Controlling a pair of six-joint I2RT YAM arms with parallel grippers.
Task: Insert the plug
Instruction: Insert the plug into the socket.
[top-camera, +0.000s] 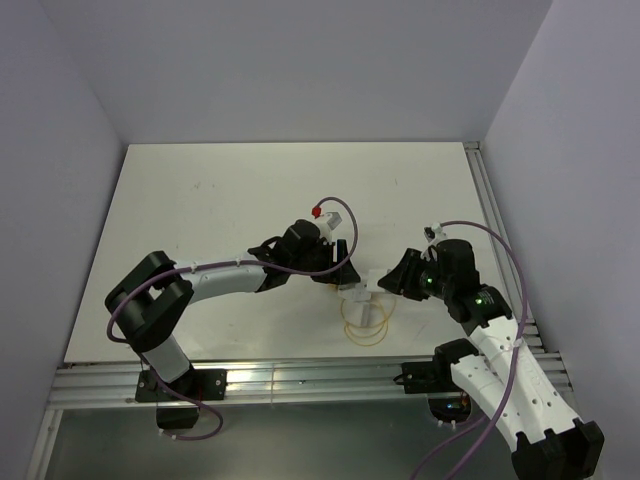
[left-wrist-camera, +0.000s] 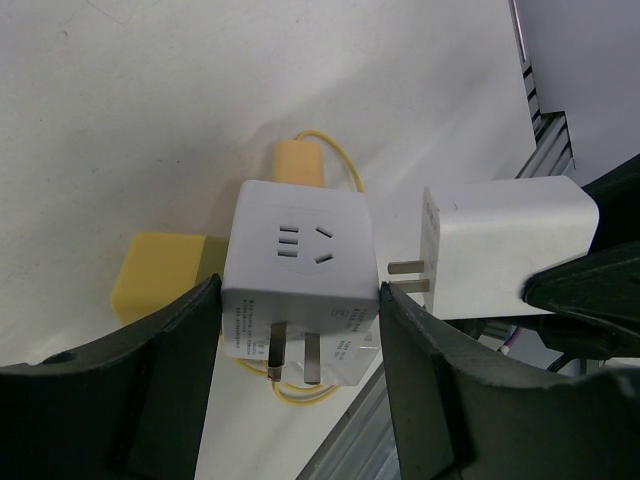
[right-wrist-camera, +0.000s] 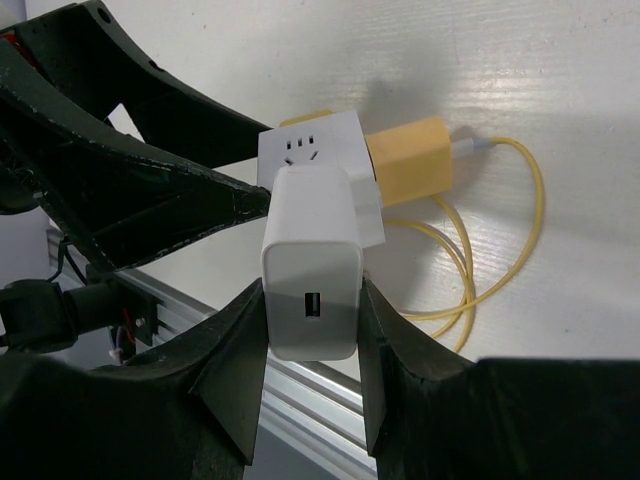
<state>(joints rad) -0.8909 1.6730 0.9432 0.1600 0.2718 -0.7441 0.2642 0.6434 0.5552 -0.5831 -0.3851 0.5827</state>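
Right gripper: jaws closed in on the white plug, one finger flat on each long side. The body is held firmly and its USB port faces the wrist camera.
Left gripper: jaws part-way in, with a finger against each side of the adapter cube. No gap shows on either side, so I read this as a grip on the cube.
Plug prongs: two flat pins, bare along their full length, pointing at the cube's right side. The tips are just beside the cube edge and the left gripper's near finger. They are not seated.
Adapter cube, detail: the socket face with slots is turned towards the left wrist camera. Its own metal pins stick out below, between the fingers.
Yellow block: butted against the cube on the side away from the plug.
Yellow cable: runs from the block and lies in loose loops on the table.
Location: both grippers meet near the table's front edge, right of centre.
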